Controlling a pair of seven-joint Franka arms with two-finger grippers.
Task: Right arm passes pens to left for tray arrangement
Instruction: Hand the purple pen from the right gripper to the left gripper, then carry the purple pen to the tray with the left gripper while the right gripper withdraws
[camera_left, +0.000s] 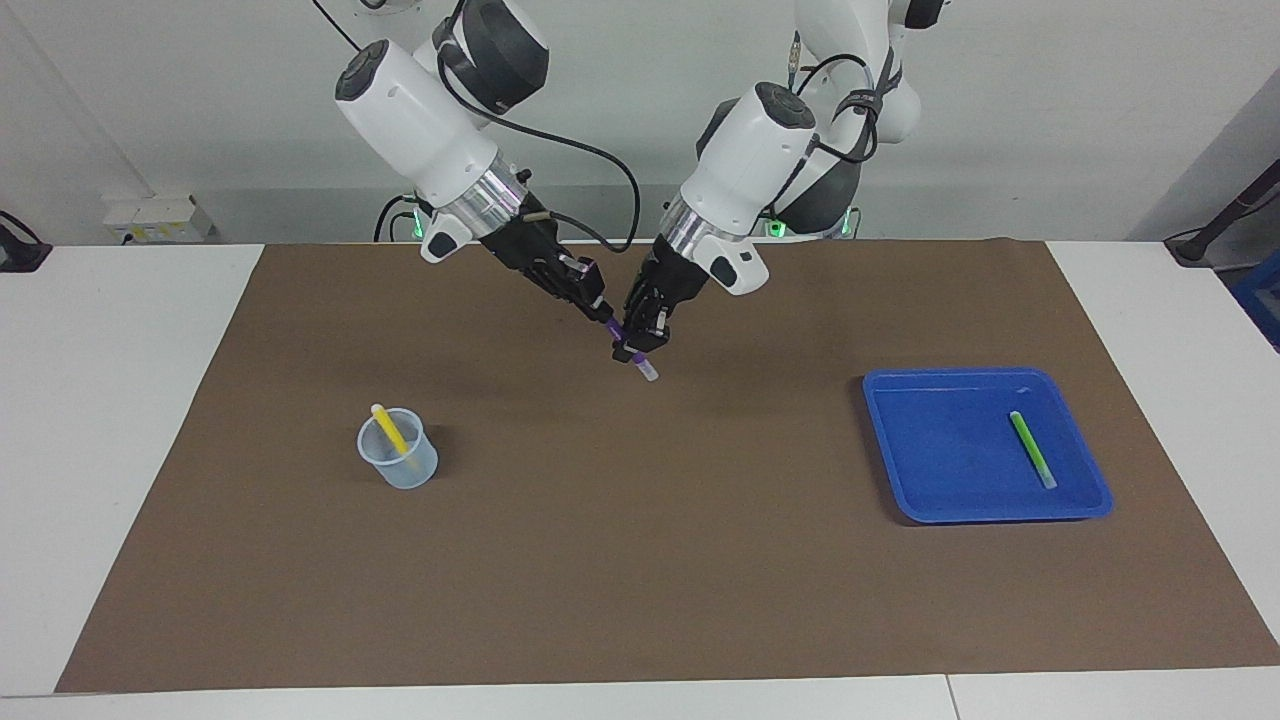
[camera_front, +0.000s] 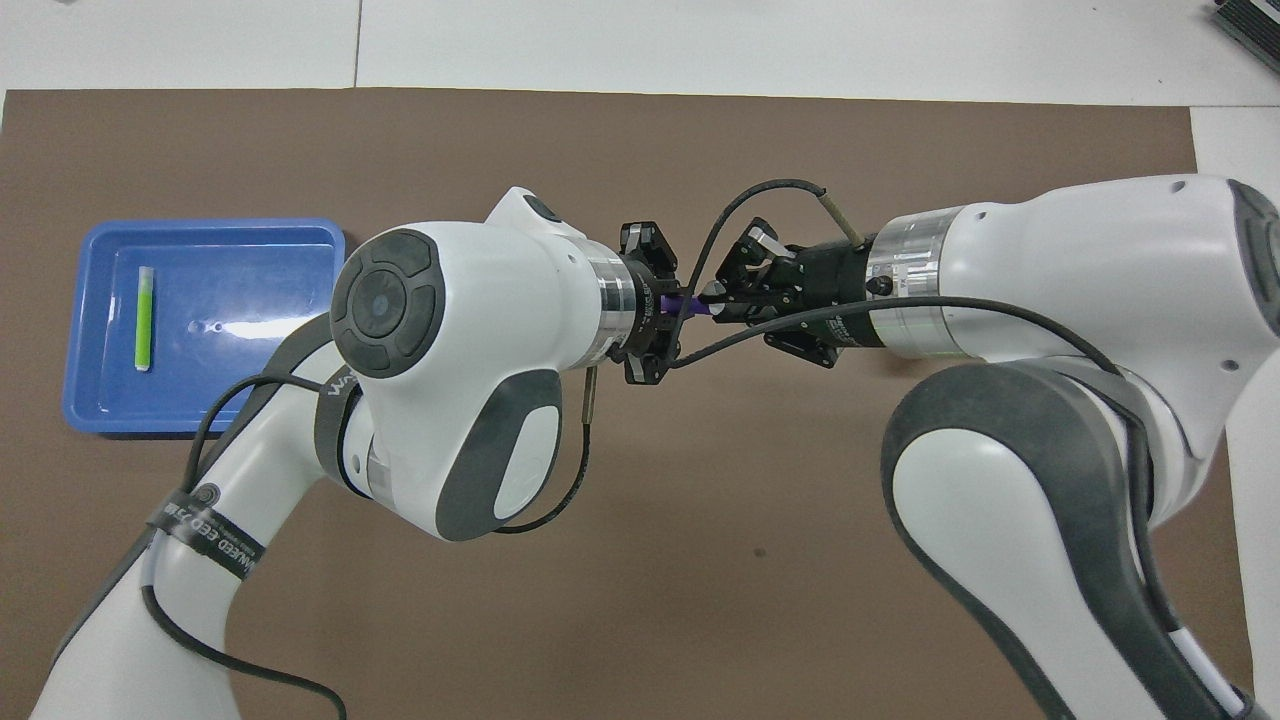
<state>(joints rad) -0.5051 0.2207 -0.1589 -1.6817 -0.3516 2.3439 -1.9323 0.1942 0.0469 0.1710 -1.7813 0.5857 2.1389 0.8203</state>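
Here we count three pens: a purple pen (camera_left: 632, 357) held in the air over the mat (camera_left: 640, 560) on the desk, a yellow pen (camera_left: 389, 431) standing in the one cup (camera_left: 399, 463), and a green pen (camera_left: 1032, 450) lying in the one tray (camera_left: 905, 470). The left hand (camera_left: 640, 345) is clamped on the purple pen near its pale lower end. The right hand (camera_left: 603, 310) pinches its upper end, so we see both hands on it.
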